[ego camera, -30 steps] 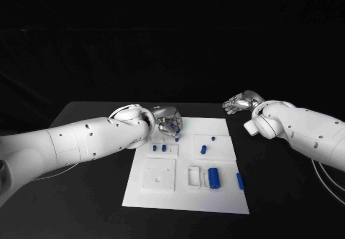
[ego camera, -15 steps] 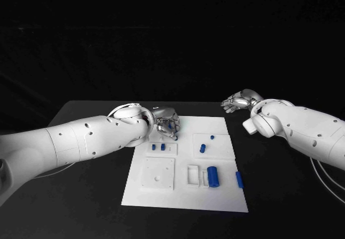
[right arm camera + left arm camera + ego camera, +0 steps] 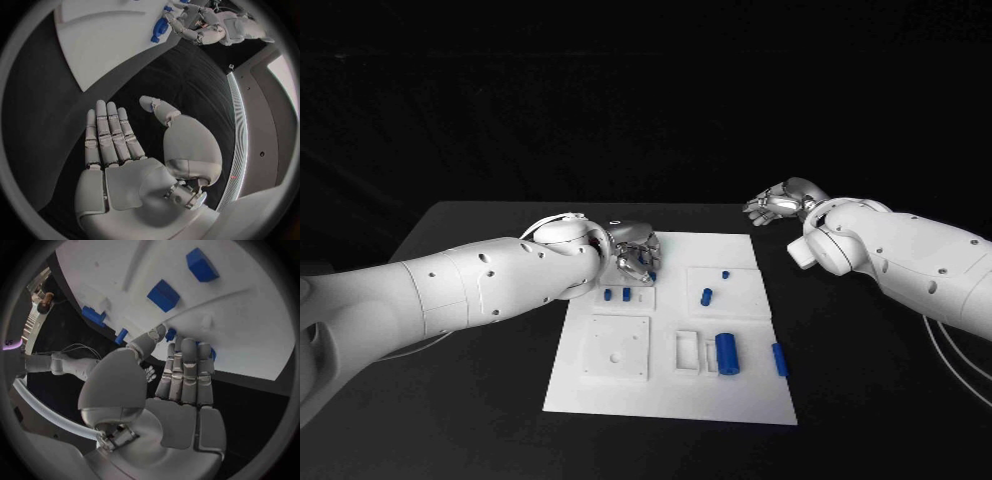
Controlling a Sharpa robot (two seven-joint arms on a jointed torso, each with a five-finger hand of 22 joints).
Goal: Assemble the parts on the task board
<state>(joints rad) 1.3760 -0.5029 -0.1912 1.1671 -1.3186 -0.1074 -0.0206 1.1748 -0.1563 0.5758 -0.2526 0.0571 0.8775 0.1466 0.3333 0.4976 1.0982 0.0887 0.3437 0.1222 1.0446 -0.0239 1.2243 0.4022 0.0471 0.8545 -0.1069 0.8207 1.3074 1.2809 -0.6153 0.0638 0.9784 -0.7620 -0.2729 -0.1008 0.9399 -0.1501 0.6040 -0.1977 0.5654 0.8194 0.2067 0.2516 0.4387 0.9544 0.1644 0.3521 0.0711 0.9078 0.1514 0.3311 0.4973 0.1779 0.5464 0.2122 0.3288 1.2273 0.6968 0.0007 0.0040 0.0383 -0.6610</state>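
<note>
Left hand [image 3: 635,255] hovers over the task board's [image 3: 675,400] far left corner, fingertips [image 3: 170,334] part open around a small blue part [image 3: 170,333], not yet gripping it. My guess: it is reaching for this piece, and next must close its fingers on it. Right hand [image 3: 776,205] idles open above the worktop [image 3: 877,400], holding nothing. Since a second ago the left hand has barely shifted; the other parts lie unmoved.
</note>
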